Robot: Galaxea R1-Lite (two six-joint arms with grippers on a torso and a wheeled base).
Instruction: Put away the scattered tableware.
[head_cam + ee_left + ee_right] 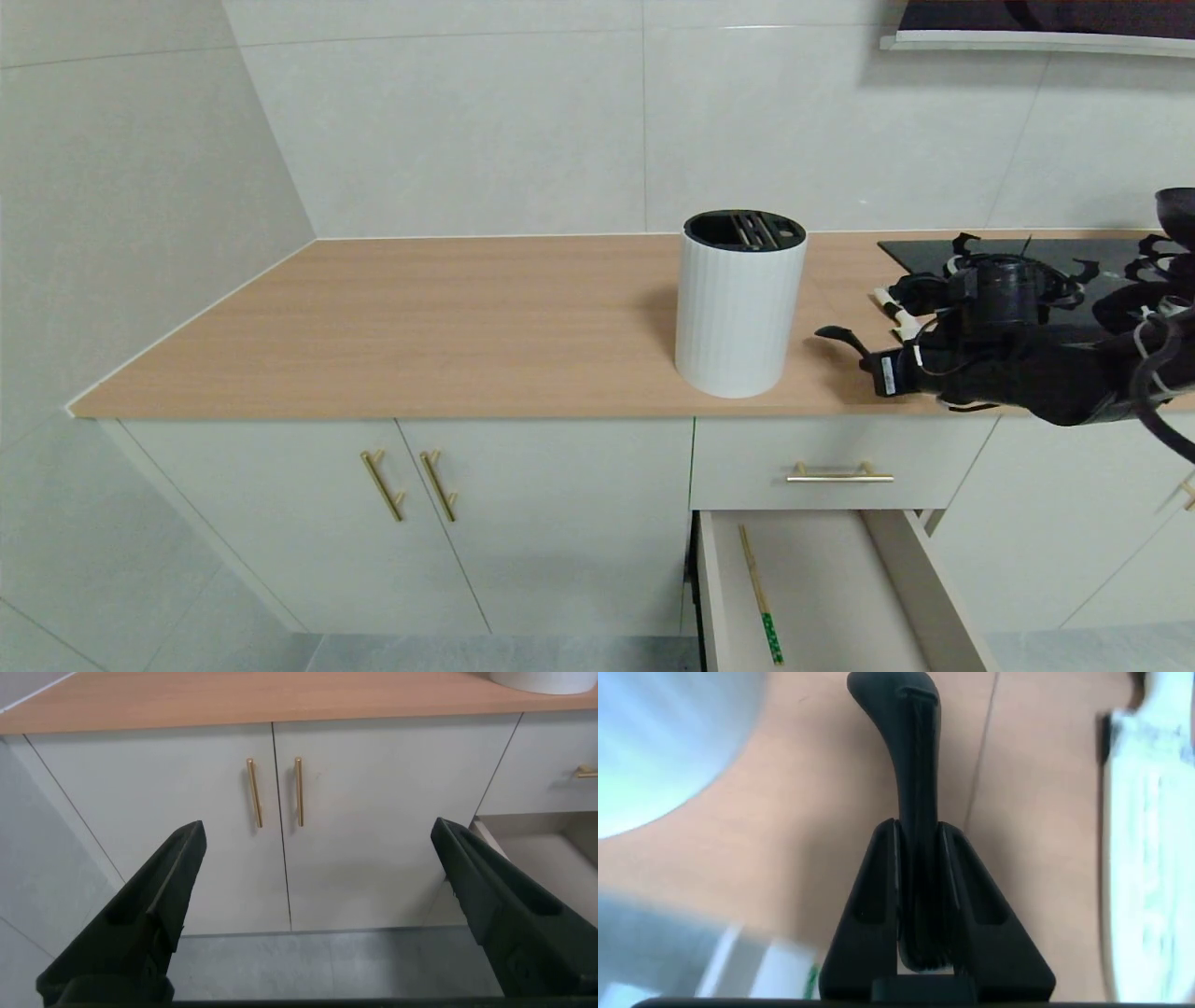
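My right gripper (pixel 879 366) hovers over the wooden counter's front edge, just right of the white ribbed utensil holder (pixel 739 313). It is shut on a black utensil (pixel 840 336) whose curved end sticks out toward the holder. In the right wrist view the fingers (pixel 878 873) clamp that black utensil (pixel 910 737) from both sides, and the holder (pixel 663 747) is close by. A white-handled utensil (pixel 894 315) lies on the counter behind the gripper. My left gripper (pixel 318 915) hangs open and holds nothing, low in front of the cabinet doors.
The lower drawer (pixel 896 579) under the counter stands pulled out, with a chopstick with a green end (pixel 761 597) inside. A black stovetop (pixel 1046 266) with pan supports takes the counter's right end. Left of the holder the counter (pixel 420 327) is bare.
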